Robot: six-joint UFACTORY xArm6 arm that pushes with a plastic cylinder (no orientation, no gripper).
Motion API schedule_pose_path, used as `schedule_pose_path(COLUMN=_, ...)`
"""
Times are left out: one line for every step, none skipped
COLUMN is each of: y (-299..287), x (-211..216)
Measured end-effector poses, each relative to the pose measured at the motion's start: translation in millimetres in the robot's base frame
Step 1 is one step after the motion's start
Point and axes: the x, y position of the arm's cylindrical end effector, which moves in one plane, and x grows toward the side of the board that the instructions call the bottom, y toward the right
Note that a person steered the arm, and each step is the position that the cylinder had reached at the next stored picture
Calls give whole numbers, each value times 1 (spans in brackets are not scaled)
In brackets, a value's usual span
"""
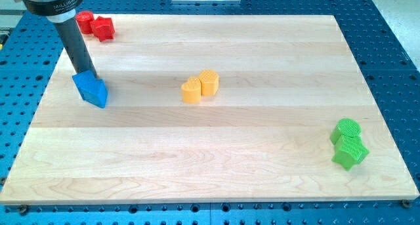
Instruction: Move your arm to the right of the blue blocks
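Wood, pale and smooth, makes up the desk [216,153], and it sits on a blue metal plate with rows of small holes [394,67].

I have no hand, so nothing opens, shuts or holds. I only have a dark rod, and my tip [90,77] is down at the far left part of the desk. My tip is right at the far top edge of the blue block [90,90], and it looks like it is touching it. The blue block lies just nearer than my tip and sticks out a little to the right of it. It has a flat top and a pointed end. I can count only one blue shape; I cannot tell if it is one block or two pushed together.

I count two red blocks [96,25]. They sit side by side, touching, in the far left corner, a bit farther away than my rod.

I count two yellow blocks [201,86]. They touch each other near the middle of the desk, well apart from my tip, off to its right.

I count two green blocks [348,143]. They touch too, one just behind the other, at the near right side of the desk, close to its edge. They are the blocks farthest from my tip.
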Motion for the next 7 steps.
schedule_pose_path(y=6, x=11)
schedule_pose_path(y=52, x=9)
schedule_pose_path(y=83, x=5)
schedule_pose_path(y=94, x=-5)
schedule_pose_path(y=110, x=-11)
schedule_pose_path(y=111, x=-13)
schedule_pose_path(y=111, x=-7)
